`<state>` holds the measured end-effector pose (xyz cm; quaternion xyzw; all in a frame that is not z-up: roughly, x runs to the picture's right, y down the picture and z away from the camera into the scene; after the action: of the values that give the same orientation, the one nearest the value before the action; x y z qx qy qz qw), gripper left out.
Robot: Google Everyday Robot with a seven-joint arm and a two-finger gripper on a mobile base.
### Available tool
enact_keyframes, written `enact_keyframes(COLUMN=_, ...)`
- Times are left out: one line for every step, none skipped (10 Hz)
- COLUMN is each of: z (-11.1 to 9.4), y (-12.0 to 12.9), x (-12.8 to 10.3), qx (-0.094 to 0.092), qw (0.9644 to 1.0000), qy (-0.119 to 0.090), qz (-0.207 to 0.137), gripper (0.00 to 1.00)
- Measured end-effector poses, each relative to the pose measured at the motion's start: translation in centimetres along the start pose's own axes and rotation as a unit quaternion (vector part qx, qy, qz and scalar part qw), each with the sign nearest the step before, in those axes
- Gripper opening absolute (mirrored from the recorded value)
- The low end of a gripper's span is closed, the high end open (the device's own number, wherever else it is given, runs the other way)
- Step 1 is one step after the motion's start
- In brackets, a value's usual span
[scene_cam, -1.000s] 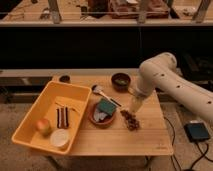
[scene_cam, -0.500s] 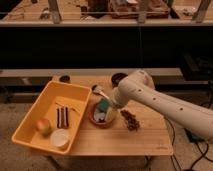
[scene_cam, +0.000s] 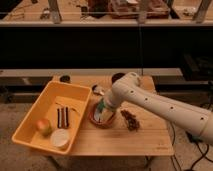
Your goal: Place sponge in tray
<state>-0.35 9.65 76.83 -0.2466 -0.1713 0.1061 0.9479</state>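
At table centre, the sponge (scene_cam: 100, 104) shows as a pale green patch over the brown bowl (scene_cam: 95, 120), directly at the tip of the gripper (scene_cam: 104, 112). Sponge and gripper overlap in the view, so contact cannot be confirmed and the sponge's long axis cannot be read. Whether the gripper is released or clenched cannot be told. The arm (scene_cam: 150, 102) reaches in from the right across the bowl. The tray (scene_cam: 60, 99) lies left of the bowl, just beside it.

Judgement: the coming move turns on this leftward offset. The sponge must clear the bowl rim and the tray wall, then travel left.

An apple (scene_cam: 43, 126), some dark bars (scene_cam: 62, 116) and a white cup (scene_cam: 60, 139) sit in the tray's near half. A dark pile (scene_cam: 131, 120) lies right of the bowl, off the path.
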Motion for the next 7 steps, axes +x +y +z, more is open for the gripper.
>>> enact_keyframes(z=0.1, y=-0.1, x=0.1, qx=0.001, qw=1.0, qy=-0.001, qz=0.002, gripper=0.8)
enact_keyframes(z=0.3, y=-0.4, x=0.4, qx=0.005, qw=1.0, qy=-0.003, qz=0.004, gripper=0.8)
enact_keyframes(z=1.1, y=-1.3, x=1.1, qx=0.013, qw=0.9999, qy=-0.005, qz=0.01, gripper=0.8)
enact_keyframes(z=2.3, y=-2.8, x=1.7, qx=0.017, qw=0.9997, qy=-0.01, qz=0.013, gripper=0.8)
enact_keyframes(z=3.2, y=-3.8, x=1.9, qx=0.019, qw=0.9996, qy=-0.014, qz=0.013, gripper=0.8)
enact_keyframes(z=4.9, y=-5.2, x=2.5, qx=0.021, qw=0.9995, qy=-0.019, qz=0.015, gripper=0.8)
enact_keyframes(z=5.9, y=-5.8, x=2.9, qx=0.02, qw=0.9994, qy=-0.021, qz=0.017, gripper=0.8)
